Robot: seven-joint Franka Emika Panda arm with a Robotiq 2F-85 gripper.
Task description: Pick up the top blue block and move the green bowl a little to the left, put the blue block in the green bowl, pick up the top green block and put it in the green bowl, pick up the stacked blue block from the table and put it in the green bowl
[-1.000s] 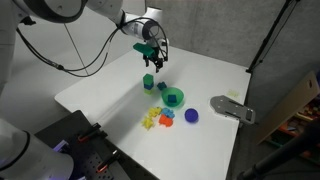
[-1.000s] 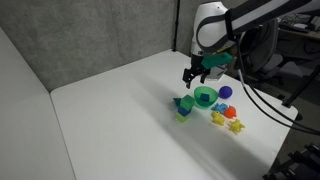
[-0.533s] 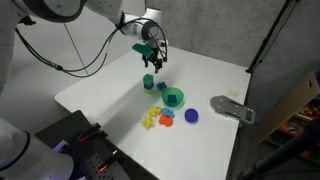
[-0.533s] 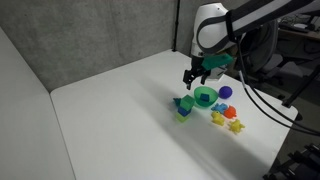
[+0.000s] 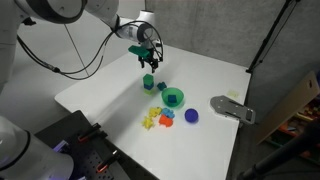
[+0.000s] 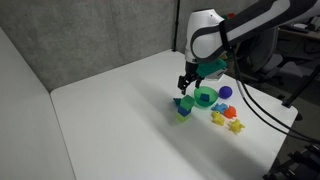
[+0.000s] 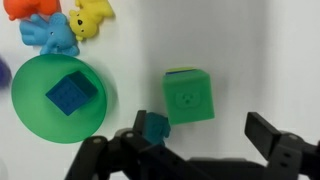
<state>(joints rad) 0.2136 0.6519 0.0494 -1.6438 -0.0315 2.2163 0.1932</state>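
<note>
A: Entry one: Robotiq gripper [image 7: 205,140], dark fingers. State?
B: Spread wide, nothing held. Hovering over the white table [image 7: 250,50], just short of the stack in the wrist view. In an exterior view, gripper [image 5: 149,63] above that stack.
A: Entry two, next outward?
B: Small green cube, the top green block [image 7: 188,97]. Seated on a lower blue cube [image 7: 181,70], only a sliver of that showing. Apart from both fingers.
A: Entry three?
B: Round bright-green plastic bowl, the green bowl [image 7: 25,120], just beside the stack. Second blue cube [image 7: 72,95] already inside. Beyond the rim: orange, blue and yellow toy figures [image 7: 55,35].
A: Hazards?
B: Probably four.
- Descending off-centre: a finger landing on the green cube's top face and toppling the stack.
- Closing too low: pinching both cubes, or dragging the lower blue cube along.
- Closing on a corner instead of flat faces: twisting, then slipping out on the lift.
- Swinging low toward the bowl: clipping its rim and shoving it into the toy figures.
A: Unresolved?
B: Small teal patch [image 7: 153,127] beside one finger. Loose piece, not a gripper part. Possibly knocked on the way down.
</note>
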